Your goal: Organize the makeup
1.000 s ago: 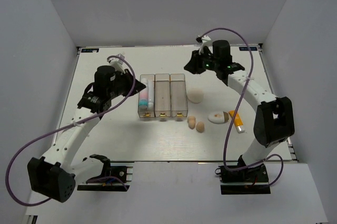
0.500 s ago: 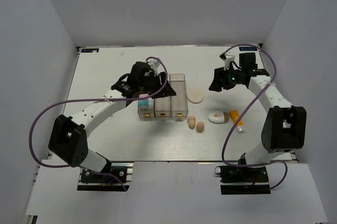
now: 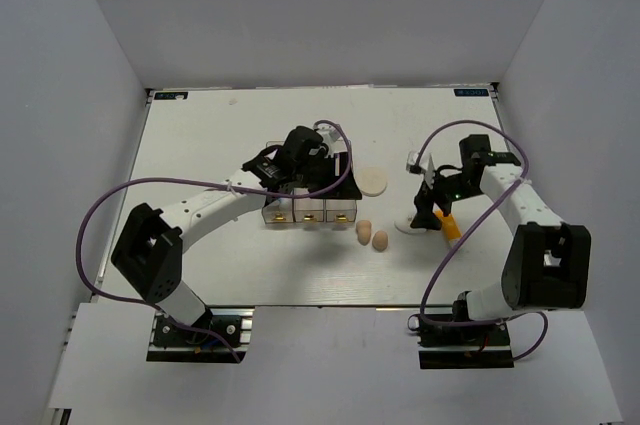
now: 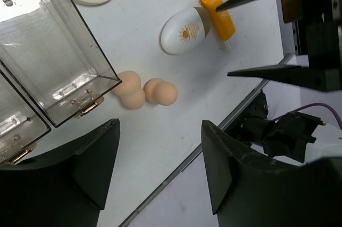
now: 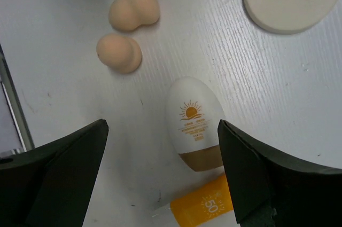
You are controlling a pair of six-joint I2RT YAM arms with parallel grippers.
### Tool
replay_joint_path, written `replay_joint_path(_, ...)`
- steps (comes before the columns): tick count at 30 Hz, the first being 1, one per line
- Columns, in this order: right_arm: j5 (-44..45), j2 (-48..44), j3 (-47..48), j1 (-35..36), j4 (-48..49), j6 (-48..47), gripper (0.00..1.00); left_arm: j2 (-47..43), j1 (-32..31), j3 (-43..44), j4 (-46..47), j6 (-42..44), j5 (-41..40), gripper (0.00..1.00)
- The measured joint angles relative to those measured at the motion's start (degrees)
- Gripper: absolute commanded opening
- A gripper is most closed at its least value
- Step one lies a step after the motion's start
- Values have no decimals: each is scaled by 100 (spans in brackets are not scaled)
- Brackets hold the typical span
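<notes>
With the right fingers (image 5: pixel 53 179) wide apart over the white oval compact (image 5: pixel 193 120), lying on the counter (image 5: pixel 53 13) just beside the orange tube (image 5: pixel 206 203), and the left fingers (image 4: pixel 69 168) apart near the bins, an off-centre closing could squeeze the smooth compact sideways or catch the tube too.

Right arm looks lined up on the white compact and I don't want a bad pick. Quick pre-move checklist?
1. Right gripper open and empty: ok.
2. White oval compact centred under it: not ok, offset to one side.
3. Orange tube apart from the compact: cannot tell, very close at its tan end.
4. Sponges clear of the compact: ok.
5. Left gripper out of the way: ok, open by the bins, well apart from the other gripper.
</notes>
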Motion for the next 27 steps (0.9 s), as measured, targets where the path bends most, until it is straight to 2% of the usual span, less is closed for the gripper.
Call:
replay_joint_path(6,315,-109,-271,140,7,-1196,89,-17,-26,-7,0,7,-195,76)
replay_joint_path(11,636,74,-407,181,160,-1681,89,-98,-28,-96,-4,2,-313,77)
replay_joint_path(17,927,313,-538,251,382,-1882,89,-341,-28,-326,-24,0,-483,81)
replay_joint_path(27,1445,697,-675,470,1126,-1777,89,-811,-22,-643,-107,-37,-769,82)
